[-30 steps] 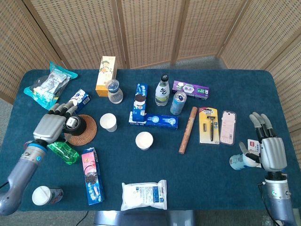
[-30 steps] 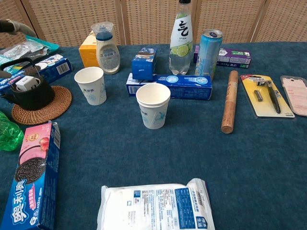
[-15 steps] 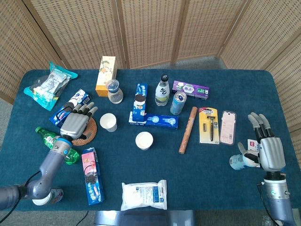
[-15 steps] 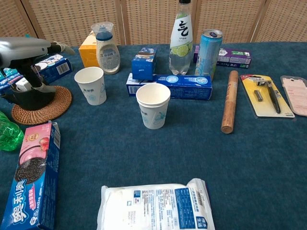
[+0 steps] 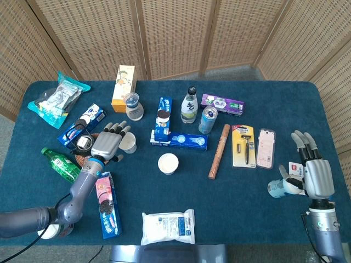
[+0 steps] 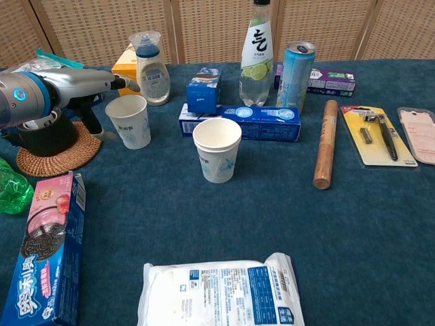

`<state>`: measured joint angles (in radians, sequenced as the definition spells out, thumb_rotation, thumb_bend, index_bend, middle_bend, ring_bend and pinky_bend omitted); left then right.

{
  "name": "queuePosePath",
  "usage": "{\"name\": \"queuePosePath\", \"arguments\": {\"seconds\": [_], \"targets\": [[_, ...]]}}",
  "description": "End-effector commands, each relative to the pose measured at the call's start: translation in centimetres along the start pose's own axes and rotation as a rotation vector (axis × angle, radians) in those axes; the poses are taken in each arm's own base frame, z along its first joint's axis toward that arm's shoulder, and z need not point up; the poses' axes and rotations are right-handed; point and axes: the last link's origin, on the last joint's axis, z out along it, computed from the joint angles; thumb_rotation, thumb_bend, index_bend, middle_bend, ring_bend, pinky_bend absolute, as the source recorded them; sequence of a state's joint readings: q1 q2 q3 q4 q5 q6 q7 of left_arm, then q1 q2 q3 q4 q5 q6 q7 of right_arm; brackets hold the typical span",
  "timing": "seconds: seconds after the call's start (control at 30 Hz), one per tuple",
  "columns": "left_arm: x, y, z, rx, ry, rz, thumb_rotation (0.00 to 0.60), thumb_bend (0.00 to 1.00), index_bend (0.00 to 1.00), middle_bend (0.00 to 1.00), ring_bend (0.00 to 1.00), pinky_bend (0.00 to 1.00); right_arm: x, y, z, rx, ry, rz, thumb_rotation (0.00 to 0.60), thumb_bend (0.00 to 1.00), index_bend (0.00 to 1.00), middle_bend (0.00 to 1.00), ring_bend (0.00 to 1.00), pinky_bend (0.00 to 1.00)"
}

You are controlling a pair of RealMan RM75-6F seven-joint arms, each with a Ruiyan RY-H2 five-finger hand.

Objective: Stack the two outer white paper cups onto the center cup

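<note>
Two white paper cups stand on the blue table. The left cup (image 5: 129,143) (image 6: 129,121) is single. The center cup (image 5: 168,163) (image 6: 217,149) shows a doubled rim. My left hand (image 5: 107,143) (image 6: 81,85) sits just left of the left cup with its fingers spread, their tips reaching past the cup's far side. I cannot tell whether it touches the cup. My right hand (image 5: 313,174) is raised over the table's right edge with straight fingers, near a small white-and-blue item (image 5: 277,188).
A black teapot on a woven coaster (image 5: 82,143) (image 6: 44,136) sits under my left arm. A green bottle (image 5: 60,164) and a cookie box (image 5: 104,203) lie nearby. A blue box (image 5: 180,141) lies behind the center cup, a wooden rod (image 5: 219,150) to its right.
My left hand has travelled right, from over the teapot to the left cup's side, fingers spread. The right hand and both cups have stayed put.
</note>
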<state>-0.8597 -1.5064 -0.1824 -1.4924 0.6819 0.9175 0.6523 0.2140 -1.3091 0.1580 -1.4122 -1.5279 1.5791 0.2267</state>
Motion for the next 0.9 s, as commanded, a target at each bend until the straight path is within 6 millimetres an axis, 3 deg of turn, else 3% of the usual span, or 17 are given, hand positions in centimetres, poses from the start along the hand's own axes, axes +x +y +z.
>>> {"name": "queuePosePath", "arguments": {"seconds": [0.03, 0.17, 0.33, 0.47, 0.73, 0.9], "targets": [[0.0, 0.6, 0.4, 0.003, -0.004, 0.015, 0.6, 0.32, 0.0, 0.0, 0.0, 0.0, 0.0, 0.0, 0.0, 0.0, 0.001, 0.001, 0.6, 0.35, 0.04, 0.01, 0.0, 0.35], [0.3, 1.2, 1.1, 0.012, 0.004, 0.031, 0.6, 0.32, 0.0, 0.0, 0.0, 0.03, 0.0, 0.1, 0.0, -0.003, 0.0, 0.002, 0.6, 0.36, 0.04, 0.01, 0.0, 0.35], [0.5, 2.0, 1.7, 0.026, 0.028, 0.068, 0.6, 0.32, 0.0, 0.0, 0.0, 0.24, 0.0, 0.1, 0.0, -0.007, -0.001, 0.006, 0.6, 0.37, 0.04, 0.01, 0.0, 0.35], [0.3, 2.4, 1.8, 0.036, 0.047, 0.093, 0.6, 0.34, 0.02, 0.1, 0.03, 0.36, 0.1, 0.1, 0.0, -0.006, 0.002, 0.007, 0.6, 0.38, 0.04, 0.01, 0.0, 0.35], [-0.3, 2.7, 1.7, 0.042, 0.065, 0.097, 0.6, 0.35, 0.1, 0.25, 0.17, 0.47, 0.2, 0.2, 0.0, -0.012, 0.006, 0.011, 0.6, 0.38, 0.04, 0.01, 0.0, 0.35], [-0.4, 2.8, 1.5, 0.042, 0.073, 0.088, 0.6, 0.35, 0.11, 0.28, 0.21, 0.48, 0.2, 0.2, 0.0, -0.014, 0.008, 0.009, 0.6, 0.38, 0.04, 0.02, 0.0, 0.35]]}}
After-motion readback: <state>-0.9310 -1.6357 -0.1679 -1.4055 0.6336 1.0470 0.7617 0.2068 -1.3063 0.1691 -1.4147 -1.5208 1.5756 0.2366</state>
